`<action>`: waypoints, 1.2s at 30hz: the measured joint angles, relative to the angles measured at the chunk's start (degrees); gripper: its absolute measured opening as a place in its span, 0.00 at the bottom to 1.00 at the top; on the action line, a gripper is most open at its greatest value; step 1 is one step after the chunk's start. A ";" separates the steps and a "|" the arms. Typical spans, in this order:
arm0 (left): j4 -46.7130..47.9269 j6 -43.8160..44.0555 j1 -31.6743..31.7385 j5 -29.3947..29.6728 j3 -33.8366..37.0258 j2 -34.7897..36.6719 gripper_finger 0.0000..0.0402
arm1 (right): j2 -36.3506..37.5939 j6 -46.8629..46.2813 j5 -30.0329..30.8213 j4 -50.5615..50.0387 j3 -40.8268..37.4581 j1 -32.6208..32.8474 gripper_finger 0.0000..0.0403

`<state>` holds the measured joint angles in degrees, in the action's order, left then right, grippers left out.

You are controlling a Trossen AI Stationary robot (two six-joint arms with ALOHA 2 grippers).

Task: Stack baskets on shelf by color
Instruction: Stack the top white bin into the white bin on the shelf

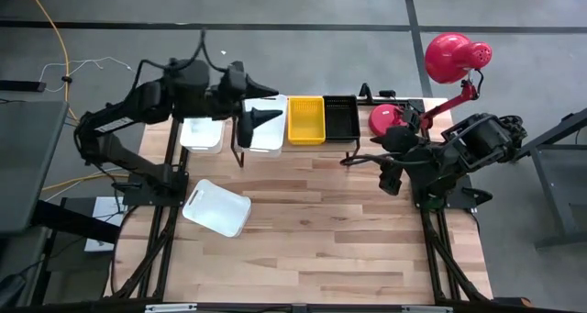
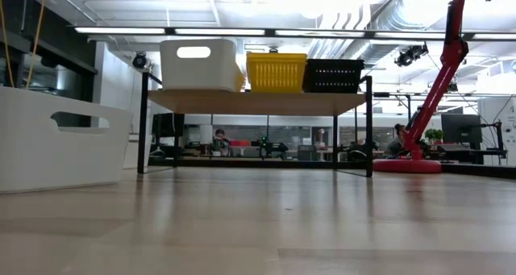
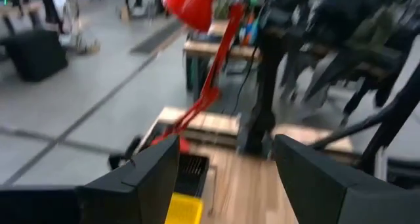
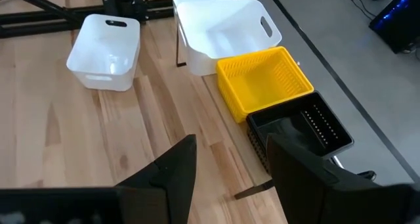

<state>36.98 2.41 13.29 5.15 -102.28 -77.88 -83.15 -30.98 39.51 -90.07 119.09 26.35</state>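
On the shelf (image 1: 341, 146) stand a white basket (image 1: 269, 134), a yellow basket (image 1: 306, 119) and a black basket (image 1: 341, 117) in a row; the low view shows them on its plank (image 2: 258, 102). A second white basket (image 1: 202, 135) sits on the table left of the shelf. A third white basket (image 1: 217, 207) lies askew nearer the table's near edge. My left gripper (image 1: 273, 104) hovers open above the shelf's white basket, touching nothing. My right gripper (image 1: 394, 171) waits open over the table right of the shelf; its wrist view shows the fingers apart (image 4: 230, 152).
A red desk lamp (image 1: 454, 56) with its round base (image 1: 390, 118) stands at the table's far right, next to the shelf's right end. Bare wood (image 1: 330, 240) covers the table's near half. The arms' black frames run along both side edges.
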 joint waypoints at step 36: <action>-47.07 12.42 -5.14 -0.38 39.74 22.33 0.59 | 0.02 -3.50 0.17 0.05 0.00 0.97 0.43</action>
<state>-10.10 14.83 8.14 4.76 -62.54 -55.55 -83.13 -34.48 39.68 -90.02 119.09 27.32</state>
